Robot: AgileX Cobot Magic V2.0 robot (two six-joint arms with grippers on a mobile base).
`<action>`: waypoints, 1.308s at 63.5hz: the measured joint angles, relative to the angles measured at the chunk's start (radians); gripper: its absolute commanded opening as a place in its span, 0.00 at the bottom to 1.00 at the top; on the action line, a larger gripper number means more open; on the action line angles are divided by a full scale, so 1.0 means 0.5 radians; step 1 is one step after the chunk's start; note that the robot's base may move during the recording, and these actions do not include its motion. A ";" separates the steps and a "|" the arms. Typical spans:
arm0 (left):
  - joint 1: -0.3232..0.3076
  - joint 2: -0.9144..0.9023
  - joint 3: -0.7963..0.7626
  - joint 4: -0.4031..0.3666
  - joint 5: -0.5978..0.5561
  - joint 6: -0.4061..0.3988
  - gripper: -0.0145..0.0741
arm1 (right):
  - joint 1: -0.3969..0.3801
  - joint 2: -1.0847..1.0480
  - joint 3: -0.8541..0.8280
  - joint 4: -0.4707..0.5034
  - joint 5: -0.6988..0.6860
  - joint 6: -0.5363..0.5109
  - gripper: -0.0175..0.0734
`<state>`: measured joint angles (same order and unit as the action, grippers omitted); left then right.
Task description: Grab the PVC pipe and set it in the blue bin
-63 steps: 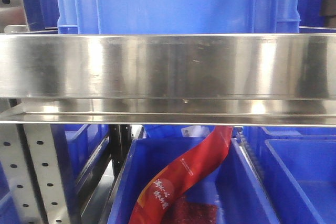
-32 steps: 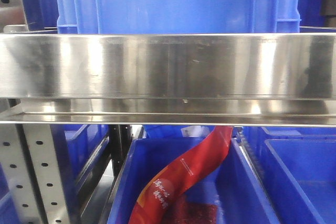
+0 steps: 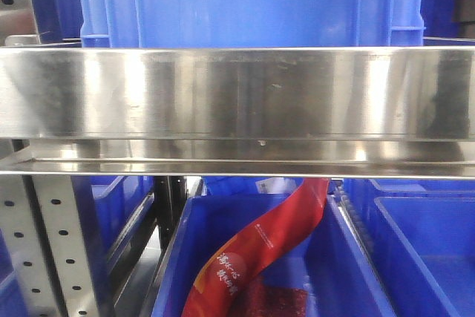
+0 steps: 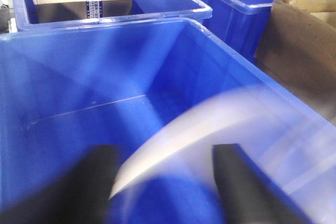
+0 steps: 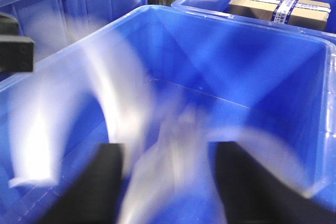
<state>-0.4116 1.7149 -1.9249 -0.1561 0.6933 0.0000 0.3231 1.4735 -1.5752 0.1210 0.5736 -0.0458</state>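
Observation:
Both wrist views look down into the same empty-walled blue bin (image 4: 79, 77), which also shows in the right wrist view (image 5: 252, 61). A white PVC pipe (image 4: 210, 124) shows as a curved motion blur inside it, in front of my left gripper (image 4: 168, 187), whose two dark fingers stand wide apart. In the right wrist view the white pipe (image 5: 173, 156) is smeared into several streaks between and beyond the spread fingers of my right gripper (image 5: 173, 187). The blur hides whether the pipe touches any finger. The front view shows no gripper and no pipe.
A taped cardboard box (image 4: 79, 1) lies in the neighbouring bin, also in the right wrist view (image 5: 278, 6). Brown cardboard (image 4: 299, 45) stands at right. The front view shows a steel shelf beam (image 3: 237, 94), a blue bin above (image 3: 252, 1) and a red bag (image 3: 260, 250) in a lower bin.

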 measured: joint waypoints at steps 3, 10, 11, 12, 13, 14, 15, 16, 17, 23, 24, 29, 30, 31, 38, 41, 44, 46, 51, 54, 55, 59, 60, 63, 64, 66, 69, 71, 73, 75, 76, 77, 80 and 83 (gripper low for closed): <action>0.000 0.000 0.000 0.000 0.000 0.000 0.62 | 0.000 0.000 0.000 0.000 0.000 0.000 0.54; 0.000 0.000 0.000 0.000 -0.004 0.000 0.58 | 0.000 0.000 0.000 0.000 0.000 0.000 0.45; 0.000 0.000 0.000 -0.004 -0.004 0.000 0.56 | 0.000 0.000 0.000 0.000 0.000 0.000 0.44; 0.000 0.000 0.000 -0.008 -0.004 0.000 0.54 | 0.000 0.000 0.000 0.000 0.000 0.000 0.41; 0.000 0.000 0.000 -0.015 -0.004 0.000 0.51 | 0.000 0.000 0.000 0.000 0.000 0.000 0.39; 0.000 0.000 0.000 -0.020 -0.004 0.000 0.48 | 0.000 0.000 0.000 0.000 0.000 0.000 0.37; 0.000 -0.004 0.000 -0.033 -0.004 0.000 0.45 | 0.000 -0.005 0.000 0.000 0.000 0.000 0.34; 0.000 -0.004 0.000 -0.041 -0.004 0.000 0.42 | 0.000 -0.010 0.000 0.000 0.000 0.000 0.33; 0.000 -0.008 0.000 -0.052 -0.004 0.000 0.38 | 0.000 -0.019 0.000 0.000 0.006 0.000 0.30; 0.000 -0.054 -0.001 -0.098 -0.004 -0.011 0.18 | 0.000 -0.063 0.000 0.000 0.005 0.000 0.20; 0.000 -0.058 -0.001 -0.103 -0.008 -0.011 0.14 | 0.000 -0.070 0.000 0.000 0.005 0.000 0.18; 0.000 -0.092 -0.009 -0.111 -0.036 -0.011 0.04 | 0.000 -0.098 -0.002 -0.008 -0.015 0.000 0.09; 0.000 -0.095 -0.009 -0.106 -0.044 -0.011 0.04 | 0.000 -0.101 -0.002 -0.013 -0.028 0.000 0.06; 0.000 -0.099 -0.009 -0.099 -0.049 -0.011 0.04 | 0.000 -0.101 -0.002 -0.027 -0.038 0.000 0.05; 0.000 -0.099 -0.013 -0.068 -0.085 -0.011 0.04 | 0.000 -0.093 -0.002 -0.068 -0.076 0.000 0.01; 0.000 -0.099 -0.013 -0.063 -0.081 -0.011 0.04 | 0.000 -0.089 -0.002 -0.073 -0.076 0.000 0.01; 0.000 -0.108 -0.013 -0.060 -0.058 -0.011 0.04 | 0.000 -0.098 -0.002 -0.073 -0.076 0.000 0.01; 0.000 -0.122 -0.013 -0.060 -0.026 -0.011 0.04 | 0.000 -0.114 -0.002 -0.069 -0.076 0.000 0.01; 0.000 -0.170 -0.013 -0.045 0.058 0.000 0.04 | 0.000 -0.161 -0.002 -0.065 -0.076 0.000 0.01; 0.000 -0.215 -0.009 -0.031 0.079 0.000 0.04 | 0.000 -0.206 -0.002 -0.062 -0.076 0.000 0.01; 0.000 -0.227 -0.004 -0.031 0.079 0.000 0.04 | 0.000 -0.218 -0.002 -0.062 -0.076 0.000 0.01; 0.000 -0.296 0.041 -0.023 0.072 0.023 0.04 | 0.000 -0.283 0.037 -0.055 -0.106 0.000 0.01; 0.000 -0.319 0.064 -0.018 0.061 0.031 0.04 | 0.000 -0.305 0.059 -0.052 -0.124 0.000 0.01; 0.000 -0.375 0.140 -0.019 -0.001 0.061 0.04 | 0.000 -0.360 0.133 -0.052 -0.183 0.000 0.01; 0.000 -0.391 0.166 -0.019 -0.023 0.066 0.04 | 0.000 -0.377 0.160 -0.052 -0.205 0.000 0.01; 0.000 -0.436 0.242 -0.024 -0.087 0.068 0.04 | 0.000 -0.420 0.235 -0.052 -0.267 0.000 0.01; 0.000 -0.502 0.367 -0.027 -0.179 0.077 0.04 | 0.000 -0.479 0.378 -0.052 -0.360 0.000 0.01; 0.000 -0.541 0.446 -0.027 -0.234 0.080 0.04 | 0.000 -0.521 0.454 -0.052 -0.427 0.000 0.01; 0.000 -0.593 0.552 -0.027 -0.303 0.082 0.04 | 0.000 -0.562 0.549 -0.052 -0.490 0.000 0.01; 0.000 -0.648 0.663 -0.027 -0.360 0.082 0.04 | 0.000 -0.595 0.625 -0.052 -0.539 0.000 0.01; 0.000 -0.683 0.708 -0.027 -0.403 0.082 0.04 | 0.000 -0.619 0.682 -0.052 -0.574 0.000 0.01; 0.000 -0.706 0.754 -0.027 -0.432 0.082 0.04 | 0.000 -0.635 0.719 -0.052 -0.597 0.000 0.01; 0.000 -0.791 0.941 -0.031 -0.546 0.085 0.04 | 0.000 -0.692 0.848 -0.052 -0.677 0.000 0.01; 0.000 -0.877 1.104 -0.030 -0.642 0.085 0.04 | 0.000 -0.749 0.968 -0.052 -0.760 0.000 0.01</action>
<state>-0.4116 1.2765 -1.3730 -0.1712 0.3723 0.0426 0.3231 1.0988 -1.0910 0.0948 0.1935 -0.0458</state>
